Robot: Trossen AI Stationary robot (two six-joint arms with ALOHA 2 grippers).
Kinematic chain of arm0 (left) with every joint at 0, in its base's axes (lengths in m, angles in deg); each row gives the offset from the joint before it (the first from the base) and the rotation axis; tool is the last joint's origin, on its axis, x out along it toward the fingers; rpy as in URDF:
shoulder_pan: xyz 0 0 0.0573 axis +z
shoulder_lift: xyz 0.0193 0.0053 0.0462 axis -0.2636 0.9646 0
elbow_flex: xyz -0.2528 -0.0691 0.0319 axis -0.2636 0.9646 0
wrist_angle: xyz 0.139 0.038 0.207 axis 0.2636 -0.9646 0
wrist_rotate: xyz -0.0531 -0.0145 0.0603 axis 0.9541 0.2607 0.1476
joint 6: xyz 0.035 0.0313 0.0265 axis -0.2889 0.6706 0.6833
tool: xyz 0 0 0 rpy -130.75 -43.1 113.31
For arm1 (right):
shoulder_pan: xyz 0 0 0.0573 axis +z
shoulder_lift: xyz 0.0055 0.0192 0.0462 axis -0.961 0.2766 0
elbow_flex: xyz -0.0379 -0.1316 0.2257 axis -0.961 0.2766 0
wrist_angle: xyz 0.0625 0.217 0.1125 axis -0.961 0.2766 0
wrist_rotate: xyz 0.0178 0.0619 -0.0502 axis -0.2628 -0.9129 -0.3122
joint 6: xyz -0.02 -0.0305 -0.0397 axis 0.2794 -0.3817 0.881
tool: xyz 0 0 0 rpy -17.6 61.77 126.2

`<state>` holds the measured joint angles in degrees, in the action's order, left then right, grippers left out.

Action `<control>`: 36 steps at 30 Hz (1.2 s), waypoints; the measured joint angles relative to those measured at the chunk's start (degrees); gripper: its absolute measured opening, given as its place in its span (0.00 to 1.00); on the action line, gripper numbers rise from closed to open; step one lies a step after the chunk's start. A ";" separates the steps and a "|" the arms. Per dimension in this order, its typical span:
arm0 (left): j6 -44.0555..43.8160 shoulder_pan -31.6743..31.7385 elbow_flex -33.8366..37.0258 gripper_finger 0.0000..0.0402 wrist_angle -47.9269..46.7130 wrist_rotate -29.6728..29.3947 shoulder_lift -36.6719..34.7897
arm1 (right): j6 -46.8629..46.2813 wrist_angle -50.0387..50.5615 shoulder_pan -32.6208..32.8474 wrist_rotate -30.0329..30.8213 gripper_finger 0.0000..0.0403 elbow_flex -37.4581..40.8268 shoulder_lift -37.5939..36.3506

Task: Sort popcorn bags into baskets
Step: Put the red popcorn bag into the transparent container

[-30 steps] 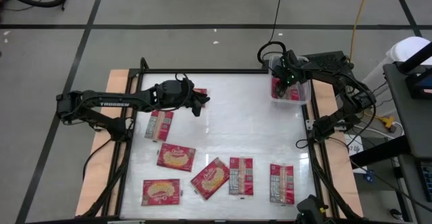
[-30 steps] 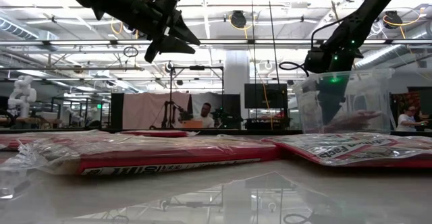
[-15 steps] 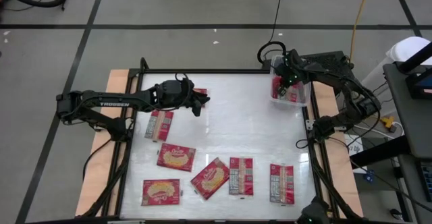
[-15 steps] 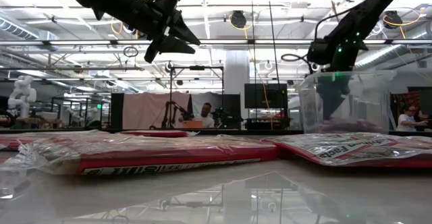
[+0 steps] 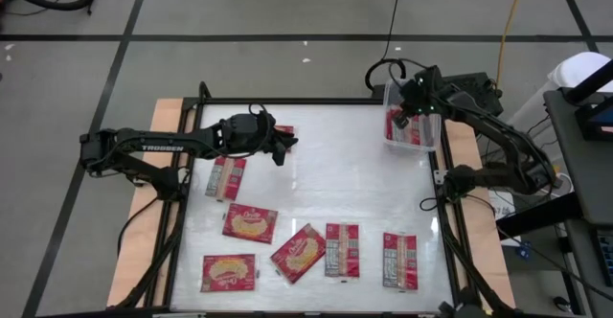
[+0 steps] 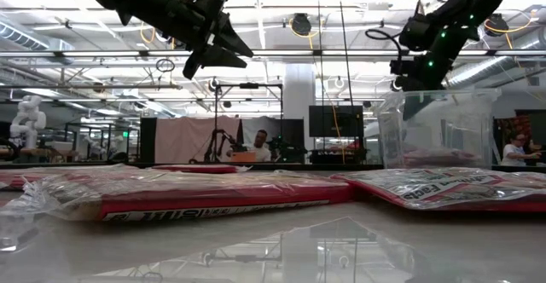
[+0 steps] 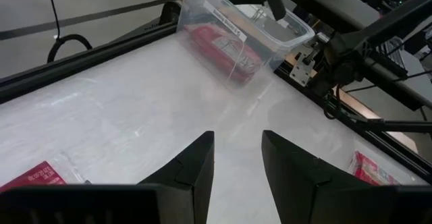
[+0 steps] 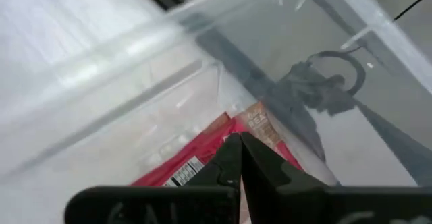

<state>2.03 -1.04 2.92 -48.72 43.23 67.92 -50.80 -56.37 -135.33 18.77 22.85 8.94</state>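
High view first: we see the table (image 5: 316,184) filling the frame's middle, with the clear bin (image 5: 412,126) at its upper right edge. At least one red packet (image 5: 396,124) already lies inside; how many are stacked there we cannot tell. Six more popcorn bags (image 5: 250,222) lie flat across the lower half and left side, and a seventh seems to peek out beneath the left arm, so most sorting remains. Our right gripper (image 5: 414,107) hangs over the bin, fingers pressed together and holding nothing. Our left gripper (image 5: 283,146) hovers at upper left of the table, fingers partly apart and empty.
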 joint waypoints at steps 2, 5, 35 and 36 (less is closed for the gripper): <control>0.02 0.00 0.00 0.32 0.00 0.00 0.02 | -1.53 0.66 0.00 0.02 0.00 -0.02 -0.27; 0.02 0.00 0.00 0.32 0.00 -0.01 0.01 | -2.84 2.93 0.36 0.06 0.00 -0.75 0.67; -2.93 0.00 0.00 0.32 -0.09 1.33 0.00 | 5.70 21.23 2.64 -11.72 0.67 -3.34 6.81; -2.70 -0.02 0.00 0.32 -0.11 1.33 0.02 | 4.90 22.39 2.64 -10.45 0.66 -3.34 6.47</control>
<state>-0.66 -1.06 2.92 -48.83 44.57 67.94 -45.90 -33.98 -132.68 8.32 19.51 15.41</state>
